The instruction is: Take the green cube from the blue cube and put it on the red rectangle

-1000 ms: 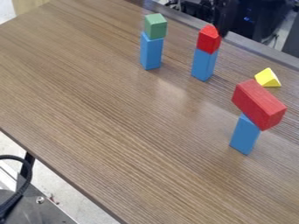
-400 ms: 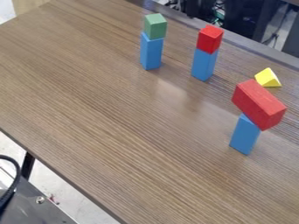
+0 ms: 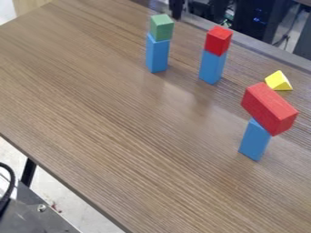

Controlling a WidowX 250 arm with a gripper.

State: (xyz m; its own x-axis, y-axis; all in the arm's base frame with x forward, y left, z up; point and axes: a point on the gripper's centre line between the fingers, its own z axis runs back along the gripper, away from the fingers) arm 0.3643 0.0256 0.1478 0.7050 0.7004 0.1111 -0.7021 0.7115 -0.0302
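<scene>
The green cube (image 3: 162, 27) sits on top of a tall blue block (image 3: 157, 54), which stands upright toward the far edge of the table (image 3: 127, 132). The cube is not on the red rectangle.

Just to the right in the view is a 2nd stack: a red cube (image 3: 218, 41) on top of a 2nd blue block (image 3: 212, 67), also upright. Farther right and nearer the camera, the red rectangle (image 3: 268, 109) rests on a 3rd blue block (image 3: 254, 140), its long side slanting from upper left to lower right. A yellow wedge (image 3: 278, 81) is on the table near the upper end of the red rectangle; I cannot tell if the 2 touch.

A small dark part of the gripper (image 3: 176, 8) hangs at the top edge of the view, up and to the right of the green cube and apart from it. I cannot tell whether it is wide or narrow, or whether it holds anything.

At the lower left, a black cable (image 3: 10, 182) curves over a dark metal panel (image 3: 39, 220), and a black table leg (image 3: 28, 172) stands beside it.
</scene>
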